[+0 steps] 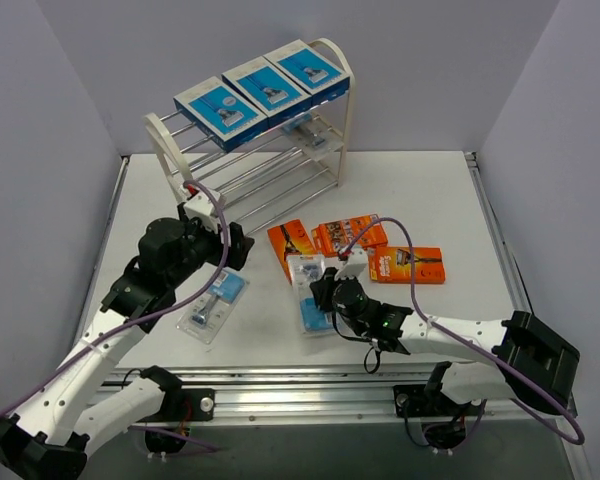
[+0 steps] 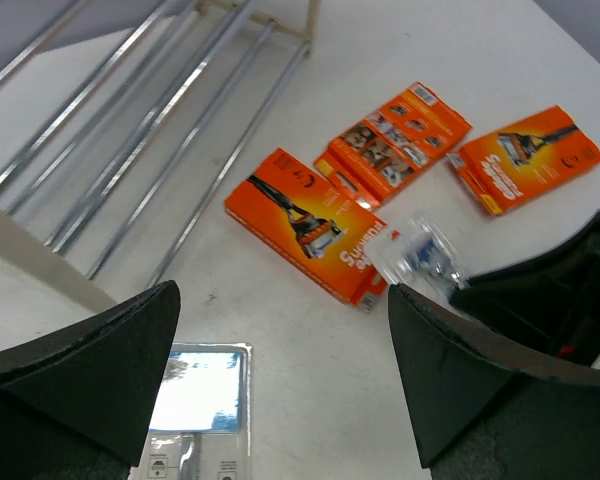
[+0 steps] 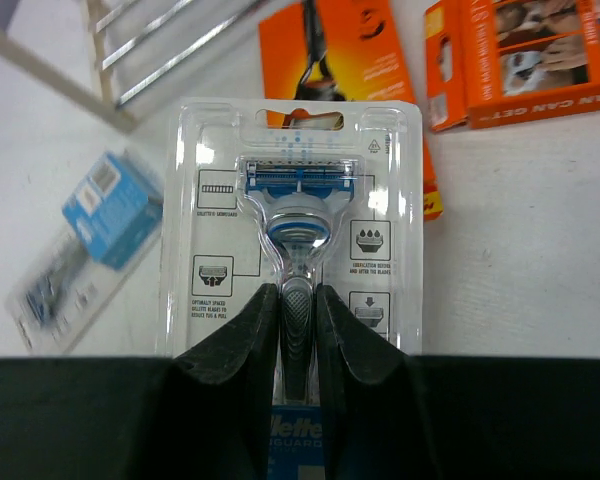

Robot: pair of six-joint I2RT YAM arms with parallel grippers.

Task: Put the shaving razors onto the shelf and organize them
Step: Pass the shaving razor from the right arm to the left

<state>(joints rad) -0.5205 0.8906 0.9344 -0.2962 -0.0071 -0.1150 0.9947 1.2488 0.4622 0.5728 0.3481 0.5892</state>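
a clear plastic blister pack with a blue card (image 3: pixel 290 200), holding a razor, is held over the middle of the white table (image 1: pixel 430 200), slightly toward the near edge. the right gripper (image 3: pixel 296 292) is clenched on it. its black fingers (image 3: pixel 245 330) pinch the raised bubble over the razor's handle at the pack's near end. the pack is lifted off the table.

three flat orange cardboard packs (image 1: pixel 350 236) lie just beyond it toward the far edge, close together. one of them lies below the held pack's far end.

a second clear blister pack (image 1: pixel 212 305) rests flat on the table nearer the left edge, below the left gripper (image 2: pixel 280 370). that gripper is released, its dark jaws spread wide with nothing between them.

the white-framed shelf with thin chrome rods (image 1: pixel 344 120) stands by the far edge, toward the far left corner. three flat blue boxes (image 1: pixel 265 88) sit side by side on its top tier. another pack (image 1: pixel 308 130) shows on the tier beneath, mostly hidden.
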